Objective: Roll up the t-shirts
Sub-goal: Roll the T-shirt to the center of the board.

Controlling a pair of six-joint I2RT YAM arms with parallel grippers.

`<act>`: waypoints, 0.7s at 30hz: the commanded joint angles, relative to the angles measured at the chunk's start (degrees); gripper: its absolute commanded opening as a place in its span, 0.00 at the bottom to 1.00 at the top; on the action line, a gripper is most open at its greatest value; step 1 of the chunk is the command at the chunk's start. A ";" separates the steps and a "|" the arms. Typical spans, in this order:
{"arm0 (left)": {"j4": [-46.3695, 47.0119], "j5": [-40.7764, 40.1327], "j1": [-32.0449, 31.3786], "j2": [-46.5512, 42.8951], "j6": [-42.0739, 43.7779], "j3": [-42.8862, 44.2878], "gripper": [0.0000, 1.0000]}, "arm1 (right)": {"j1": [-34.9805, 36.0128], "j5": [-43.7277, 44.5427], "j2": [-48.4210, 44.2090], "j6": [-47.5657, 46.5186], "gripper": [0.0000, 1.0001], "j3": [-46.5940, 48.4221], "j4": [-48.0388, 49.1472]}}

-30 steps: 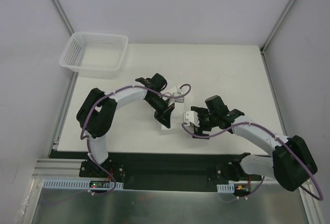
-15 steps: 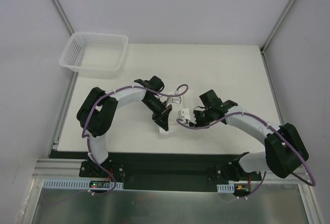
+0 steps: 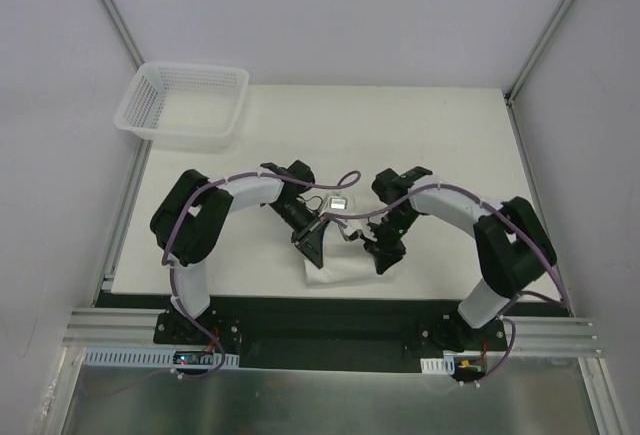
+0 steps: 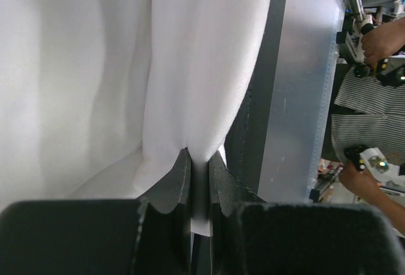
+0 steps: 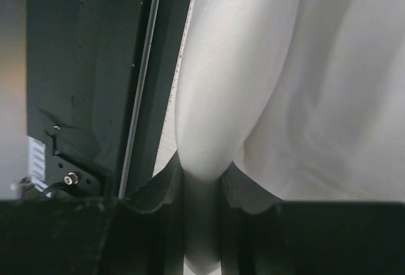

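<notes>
My left tool (image 4: 200, 175) is clenched on a thin fold of the t-shirt (image 3: 336, 267). My right tool (image 5: 201, 183) grips a thicker fold of it. The shirt lies bunched at the near edge of the desk (image 3: 450, 145), between both tools. To roll well, move both grips level and together, cloth taut. Material: soft, matte white cotton, draping in smooth rounded folds.
</notes>
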 commanded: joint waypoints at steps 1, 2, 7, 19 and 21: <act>-7.98 -2.43 1.67 4.64 2.17 0.79 0.00 | -2.35 -0.52 8.46 -4.07 0.08 4.84 -16.41; -8.16 -2.52 1.84 5.25 2.35 0.97 0.00 | -3.22 -1.04 11.96 -4.33 0.08 6.94 -18.34; -8.68 -4.01 2.90 9.12 1.74 2.99 0.00 | -5.16 0.00 20.07 -6.27 0.07 12.22 -22.22; -10.26 -12.88 13.34 4.92 -2.57 6.77 0.19 | -7.01 -0.43 40.81 -1.27 0.06 30.06 -35.40; -11.14 -15.43 14.93 0.27 -2.31 6.25 0.21 | -7.10 -0.35 42.66 2.06 0.06 31.65 -35.67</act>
